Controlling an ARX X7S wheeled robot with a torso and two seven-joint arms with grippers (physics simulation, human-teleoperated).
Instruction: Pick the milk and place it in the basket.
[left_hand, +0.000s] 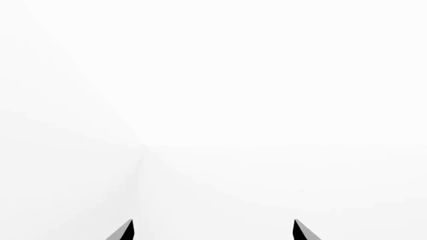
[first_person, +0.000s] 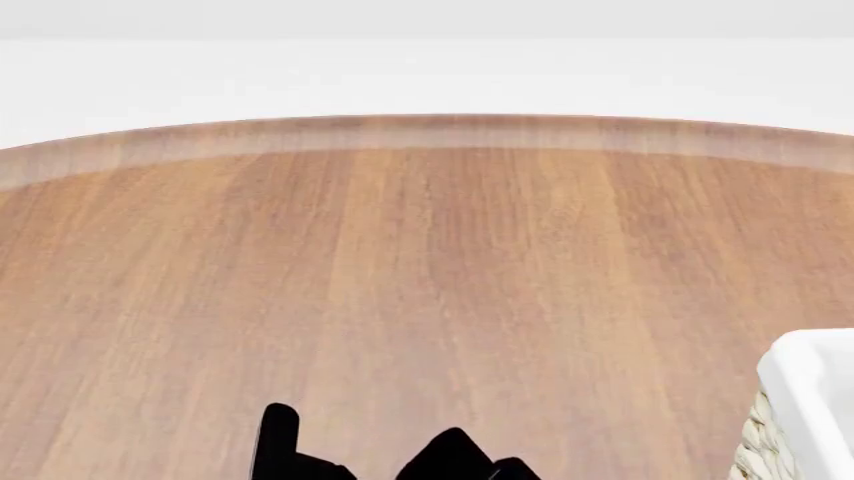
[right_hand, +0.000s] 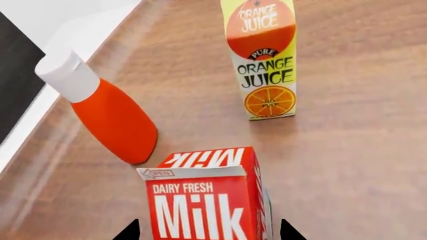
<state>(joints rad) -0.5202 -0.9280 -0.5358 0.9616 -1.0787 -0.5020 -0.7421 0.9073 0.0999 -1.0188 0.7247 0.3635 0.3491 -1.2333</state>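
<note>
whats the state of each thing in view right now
milk: upright, on the table, between the right gripper fingertips
right gripper: open
left gripper: open, empty
orange juice: upright
red bottle: standing, white cap on
basket: only a corner visible

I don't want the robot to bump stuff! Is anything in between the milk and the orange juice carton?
No. In the right wrist view only bare wooden table shows between the milk and the orange juice carton. The red bottle stands off to one side.

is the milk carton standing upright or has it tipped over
Upright. In the right wrist view the milk stands on the wooden table, gable top uppermost, between the right gripper fingertips.
</note>
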